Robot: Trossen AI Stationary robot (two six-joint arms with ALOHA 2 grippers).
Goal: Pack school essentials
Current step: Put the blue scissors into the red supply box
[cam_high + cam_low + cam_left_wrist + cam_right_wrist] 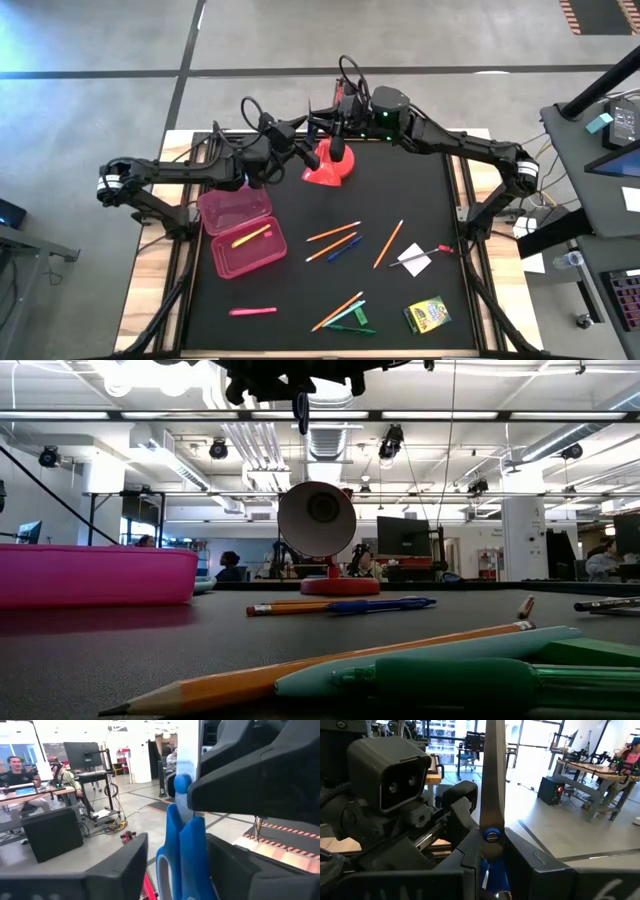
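Note:
The blue-handled scissors (491, 795) hang in the air over the table's far middle, between both grippers. My right gripper (492, 862) is shut on them. My left gripper (177, 870) is open, level with them from the left, with its fingers on either side of the blue handles (182, 850). In the low view only a blue handle loop shows, hanging down. In the high view the two grippers (320, 140) meet above the red lamp (328, 170). A yellow highlighter (250, 237) lies in the open pink box (240, 232). My right gripper pinches the scissors between its two fingers at the pivot (491, 836), where blades and handles meet. The shut blades (492, 765) stick out past the fingers, and the scissors are lifted clear of the table.
Orange and blue pencils (333, 237), another orange pencil (388, 243), a pen on the white square (415, 261), a pink highlighter (252, 311), pens and a pencil (342, 313) and the crayon box (427, 314) lie on the black mat. The red lamp stands below the grippers.

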